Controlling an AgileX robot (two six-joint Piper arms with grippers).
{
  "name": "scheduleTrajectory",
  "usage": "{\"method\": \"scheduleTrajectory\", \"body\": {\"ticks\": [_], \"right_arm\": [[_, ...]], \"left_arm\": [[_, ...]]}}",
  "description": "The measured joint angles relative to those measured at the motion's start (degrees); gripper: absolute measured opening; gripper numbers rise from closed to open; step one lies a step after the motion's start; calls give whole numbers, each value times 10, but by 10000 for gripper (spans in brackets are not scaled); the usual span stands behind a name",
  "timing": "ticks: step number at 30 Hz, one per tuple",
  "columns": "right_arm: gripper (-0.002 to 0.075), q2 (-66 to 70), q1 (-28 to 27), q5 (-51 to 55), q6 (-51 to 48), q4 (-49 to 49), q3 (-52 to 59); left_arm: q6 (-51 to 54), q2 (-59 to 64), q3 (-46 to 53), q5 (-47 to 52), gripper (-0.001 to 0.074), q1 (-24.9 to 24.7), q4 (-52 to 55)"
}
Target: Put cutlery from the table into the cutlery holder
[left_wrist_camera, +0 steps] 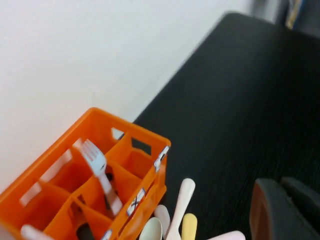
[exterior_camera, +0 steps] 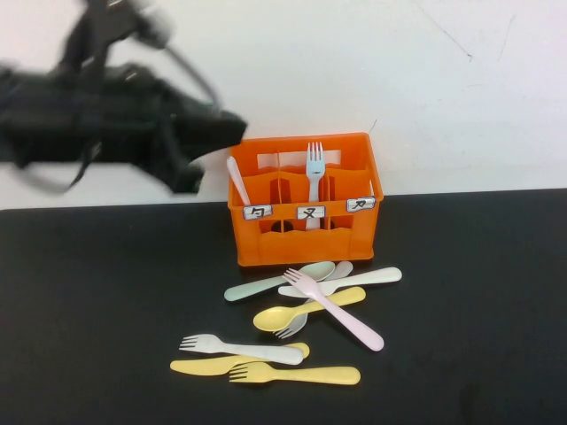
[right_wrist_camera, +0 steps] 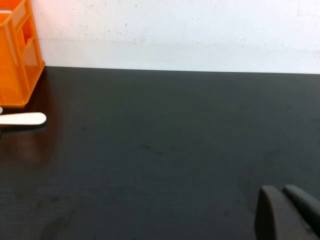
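black ribbed table (exterior_camera: 89, 310) against a white wall. nearest, loose cutlery (exterior_camera: 306, 305) lies heaped in front of the cutlery holder (exterior_camera: 306, 235), awaiting sorting. a blue fork (exterior_camera: 314, 168) and a pink piece (exterior_camera: 237, 181) stand in labelled compartments. left gripper (exterior_camera: 190, 155) hangs raised just left of the crate, right gripper (right_wrist_camera: 287, 212) low at the right; both are closed and empty.

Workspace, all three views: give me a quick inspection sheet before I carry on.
Surface: black matte table, bare apart from the cutlery.
Job's things: orange slotted plastic crate holds a light blue fork upright and a pale pink handle; about eight loose plastic pieces lie before it.
Clutter: nothing seen.
Grippers: left gripper raised beside the crate; right gripper low over bare table.
Cables: black cable on the left arm.
Surroundings: white wall.
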Motion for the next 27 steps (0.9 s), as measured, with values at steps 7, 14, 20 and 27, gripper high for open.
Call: {"method": "scheduleTrajectory", "body": {"ticks": [7,14,20,27], "right_arm": [[-3,0,0,0,0,0,0],[-3,0,0,0,0,0,0],[-3,0,0,0,0,0,0],[-3,0,0,0,0,0,0]], "left_arm": [[-22,-223,198,-112,0,0,-39],[-159,-456,344,-271,0,0,-39],[-257,-632,461,-392,0,0,-43],[-260,-723,550,-443,0,0,-55]]}}
